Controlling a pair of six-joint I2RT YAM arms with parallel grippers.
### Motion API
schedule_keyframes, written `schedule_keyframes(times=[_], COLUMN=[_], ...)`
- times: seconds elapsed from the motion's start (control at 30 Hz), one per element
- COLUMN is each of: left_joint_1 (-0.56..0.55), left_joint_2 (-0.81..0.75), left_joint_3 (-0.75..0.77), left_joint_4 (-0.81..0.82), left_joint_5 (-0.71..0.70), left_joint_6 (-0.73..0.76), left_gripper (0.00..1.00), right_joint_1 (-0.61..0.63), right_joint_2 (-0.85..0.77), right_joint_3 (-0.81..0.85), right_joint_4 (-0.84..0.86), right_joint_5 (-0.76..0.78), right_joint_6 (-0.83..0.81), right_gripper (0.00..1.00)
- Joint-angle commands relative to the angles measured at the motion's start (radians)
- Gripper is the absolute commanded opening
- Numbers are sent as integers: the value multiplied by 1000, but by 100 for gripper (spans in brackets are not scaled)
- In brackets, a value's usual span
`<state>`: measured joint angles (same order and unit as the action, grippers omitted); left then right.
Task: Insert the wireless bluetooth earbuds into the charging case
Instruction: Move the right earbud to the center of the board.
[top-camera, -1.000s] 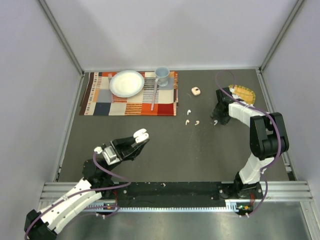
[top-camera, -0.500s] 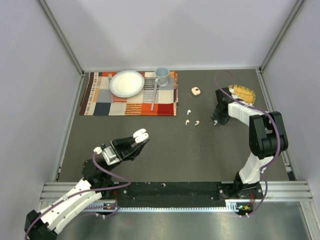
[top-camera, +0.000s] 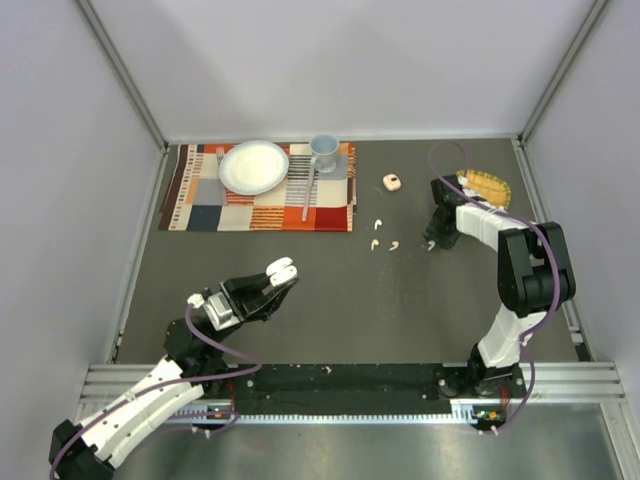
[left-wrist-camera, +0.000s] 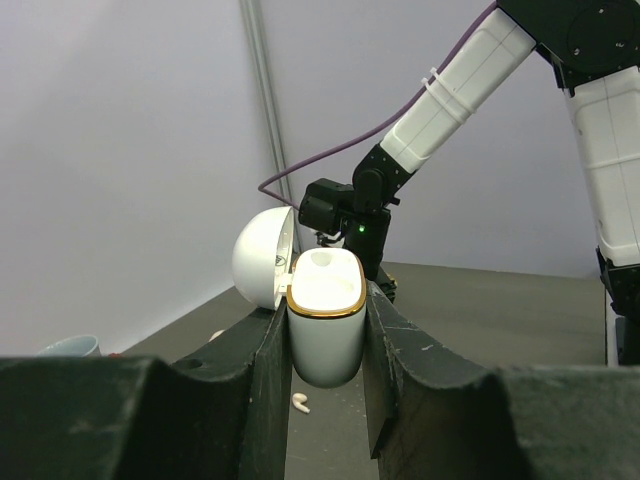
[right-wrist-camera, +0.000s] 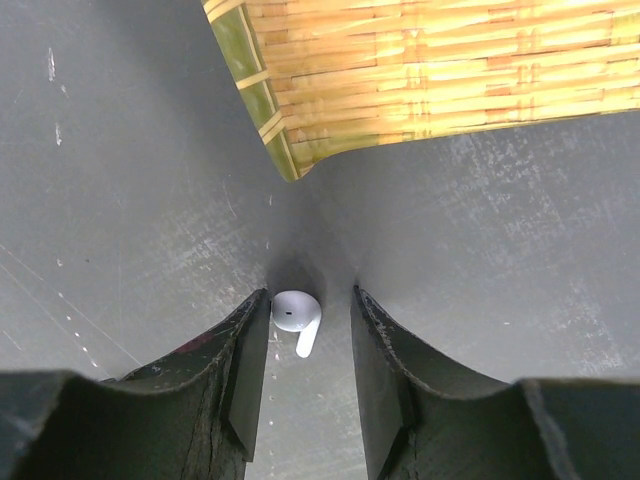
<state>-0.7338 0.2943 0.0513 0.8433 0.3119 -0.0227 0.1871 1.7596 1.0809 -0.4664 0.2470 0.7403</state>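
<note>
Beside the bamboo mat (right-wrist-camera: 430, 70), right tool (right-wrist-camera: 310, 300) narrowing around earbud (right-wrist-camera: 293, 311)

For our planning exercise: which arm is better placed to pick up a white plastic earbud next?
Right. The right gripper straddles a small white plastic earbud on the dark table, jaws open; the left gripper is shut on the open white gold-rimmed charging case.

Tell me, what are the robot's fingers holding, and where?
The left fingers squeeze the open white gold-rimmed charging case by its sides. The right fingers straddle a tiny white earbud, not gripped.
</note>
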Motion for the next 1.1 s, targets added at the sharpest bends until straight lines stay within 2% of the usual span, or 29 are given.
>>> schedule_keyframes(times=[0.0, 1.07], left_joint_1=[-3, -3], left_joint_2=[-12, -9], left_joint_3=[-64, -65], left_joint_4=[16, 14], left_joint_5=[-14, -23], left_joint_6=[13, 13], left_gripper=[0, 0], right_joint_1=[-5, 51], right_joint_2=[35, 54], right_joint_3=[36, 40], right_joint_4=[18, 12], right_joint_5=[8, 44], right_joint_6=[-5, -22], right_gripper=[37, 37])
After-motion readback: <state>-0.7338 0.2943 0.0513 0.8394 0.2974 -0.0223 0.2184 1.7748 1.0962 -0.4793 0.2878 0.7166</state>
